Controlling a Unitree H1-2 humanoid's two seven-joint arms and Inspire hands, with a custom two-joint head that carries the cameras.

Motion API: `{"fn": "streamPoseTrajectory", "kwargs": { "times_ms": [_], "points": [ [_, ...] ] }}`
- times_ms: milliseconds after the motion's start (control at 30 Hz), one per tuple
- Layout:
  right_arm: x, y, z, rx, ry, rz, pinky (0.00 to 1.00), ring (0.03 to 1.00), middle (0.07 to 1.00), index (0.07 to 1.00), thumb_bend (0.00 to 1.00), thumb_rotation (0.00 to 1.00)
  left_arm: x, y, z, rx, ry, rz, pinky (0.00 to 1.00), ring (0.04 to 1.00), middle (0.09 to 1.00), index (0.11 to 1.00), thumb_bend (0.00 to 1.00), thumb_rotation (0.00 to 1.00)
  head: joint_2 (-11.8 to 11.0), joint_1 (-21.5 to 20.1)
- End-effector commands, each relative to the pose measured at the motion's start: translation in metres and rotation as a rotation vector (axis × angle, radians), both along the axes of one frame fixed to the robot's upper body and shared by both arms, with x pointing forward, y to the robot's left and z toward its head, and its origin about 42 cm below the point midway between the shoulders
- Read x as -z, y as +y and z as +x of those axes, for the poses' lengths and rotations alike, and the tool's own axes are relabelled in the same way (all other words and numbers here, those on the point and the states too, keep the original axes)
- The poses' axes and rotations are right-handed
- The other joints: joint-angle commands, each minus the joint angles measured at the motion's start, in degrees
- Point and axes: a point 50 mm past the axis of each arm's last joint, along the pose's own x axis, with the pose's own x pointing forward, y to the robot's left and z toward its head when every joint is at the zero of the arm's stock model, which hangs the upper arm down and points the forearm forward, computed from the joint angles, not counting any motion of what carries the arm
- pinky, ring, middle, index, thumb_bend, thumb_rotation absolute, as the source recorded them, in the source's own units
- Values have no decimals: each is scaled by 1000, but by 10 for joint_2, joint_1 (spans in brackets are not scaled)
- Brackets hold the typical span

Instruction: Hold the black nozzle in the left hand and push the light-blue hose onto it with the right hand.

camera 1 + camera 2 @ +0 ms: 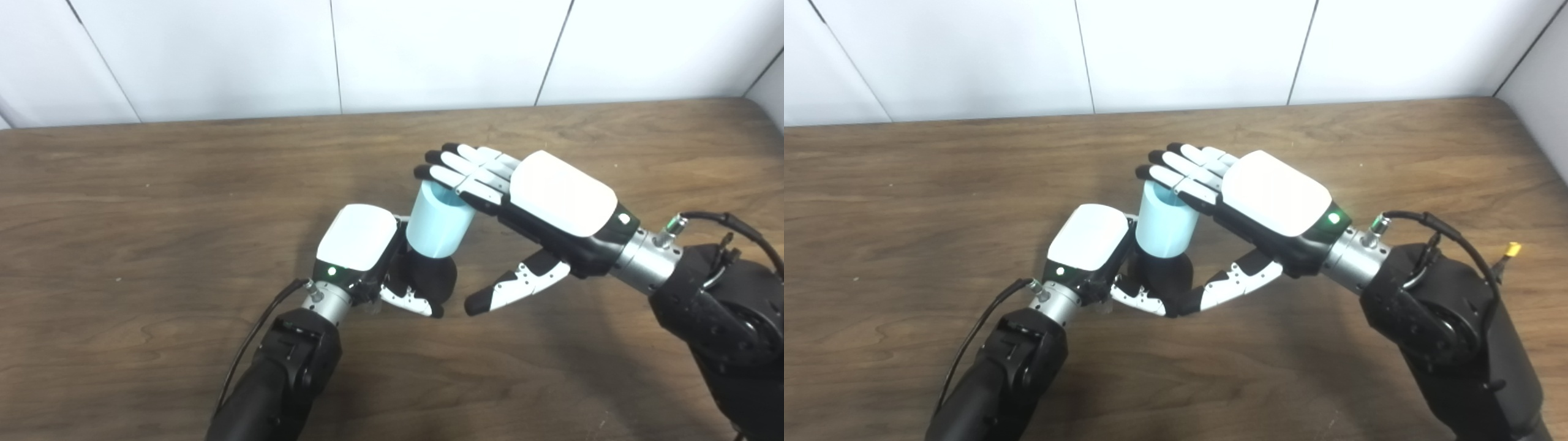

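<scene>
Lots of bare table all around, easy to pass. In the middle, left hand wrapped round black nozzle, blue hose on top, right hand flat over it, blocking the way.

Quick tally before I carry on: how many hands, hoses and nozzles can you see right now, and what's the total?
Hands: 2, left hand shut on the nozzle, right hand open with fingers resting flat on the hose's top.
Light-blue hoses: 1, hose standing on the nozzle.
Black nozzles: 1, nozzle.
Total: 4, all in the middle of the table.
</scene>
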Motion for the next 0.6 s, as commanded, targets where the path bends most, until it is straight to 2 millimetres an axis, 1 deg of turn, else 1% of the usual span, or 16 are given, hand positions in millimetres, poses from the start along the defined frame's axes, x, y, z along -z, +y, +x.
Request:
{"fn": "streamPoseTrajectory", "kwargs": {
  "times_ms": [0, 233, 400, 567],
  "points": [
    [-9, 1, -3, -33, -68, -33, 911, 977, 978, 927, 669, 989, -17, -6, 6, 14, -69, -27, 461, 558, 503, 479, 523, 0, 0, 0],
    [1, 6, -2, -49, -20, -116, 921, 982, 964, 898, 678, 999, -18, -6, 5, 12, -60, -36, 472, 559, 494, 482, 524, 0, 2, -1],
    [8, 5, -1, -43, 24, -133, 914, 970, 945, 865, 685, 988, -19, -6, 4, 17, -64, -24, 470, 564, 497, 481, 524, 0, 4, -2],
    [13, 5, 1, -43, 41, -137, 907, 949, 918, 861, 694, 991, -20, -6, 4, 17, -57, -19, 476, 572, 505, 480, 523, 0, 4, -1]
  ]
}}
